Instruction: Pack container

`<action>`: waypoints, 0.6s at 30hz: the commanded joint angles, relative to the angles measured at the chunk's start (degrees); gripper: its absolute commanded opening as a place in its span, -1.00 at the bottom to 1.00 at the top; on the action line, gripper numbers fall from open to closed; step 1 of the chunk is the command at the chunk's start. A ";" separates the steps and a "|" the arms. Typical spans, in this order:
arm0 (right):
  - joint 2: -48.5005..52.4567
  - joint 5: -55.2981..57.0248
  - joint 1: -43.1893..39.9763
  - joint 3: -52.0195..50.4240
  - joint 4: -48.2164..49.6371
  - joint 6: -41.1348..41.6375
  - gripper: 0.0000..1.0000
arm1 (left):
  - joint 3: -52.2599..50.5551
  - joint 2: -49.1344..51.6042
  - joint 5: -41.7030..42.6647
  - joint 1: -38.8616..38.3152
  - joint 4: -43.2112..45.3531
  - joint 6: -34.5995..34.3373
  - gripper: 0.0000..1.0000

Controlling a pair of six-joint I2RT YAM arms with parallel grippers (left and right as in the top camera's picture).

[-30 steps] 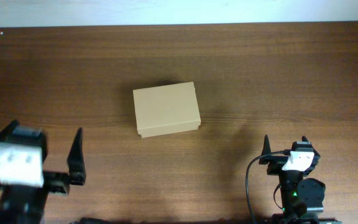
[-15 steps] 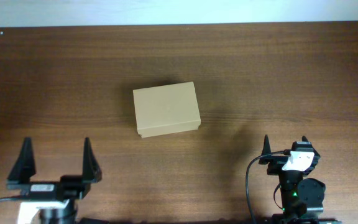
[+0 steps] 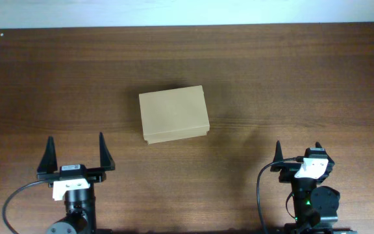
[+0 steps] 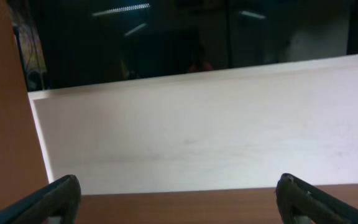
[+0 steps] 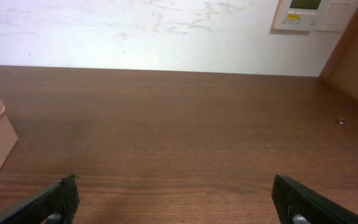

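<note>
**A:** What does the overhead view show that the wrist cameras miss?

**B:** The whole cardboard box (image 3: pixel 174 114). It sits near the middle of the wooden table (image 3: pixel 291 71), forward of both arms and touching neither. The right wrist camera catches only one corner of it at the left edge of its picture. That camera also shows a pale wall with a small control panel (image 5: pixel 303 14). The left wrist camera points higher and shows a thin strip of tabletop, a white wall band and dark glass with reflected lights.

**A:** How does the box look?

**B:** It is plain tan, rectangular and unmarked. The flap lid lies flat and closed, and a narrow lip shows along its near edge.

**A:** And the pincers?

**B:** The left gripper (image 3: pixel 75 138) has its fingers spread wide and holds nothing. The right gripper (image 3: pixel 297 144) is the same, with its fingers at opposite edges of its wrist view. Both are well apart from the box.

**A:** What are the counts?

**B:** There is one box, two arms and two fingers on each gripper.
</note>
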 commanded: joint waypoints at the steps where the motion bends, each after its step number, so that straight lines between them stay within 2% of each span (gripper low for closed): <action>1: -0.52 -0.11 -0.26 -0.50 0.02 0.42 0.98 | -3.41 -1.57 -0.37 0.31 1.77 0.90 0.99; 6: -0.52 -0.11 -0.26 -0.50 0.02 0.42 0.99 | -5.64 -1.57 -0.39 0.31 5.01 0.90 1.00; 13: -0.52 -0.11 -0.26 -0.50 0.02 0.42 0.98 | -11.28 -1.57 -0.39 0.31 5.22 0.90 1.00; 18: -0.52 -0.11 -0.26 -0.50 0.02 0.42 0.98 | -11.50 -1.57 0.20 0.09 -0.39 0.87 1.00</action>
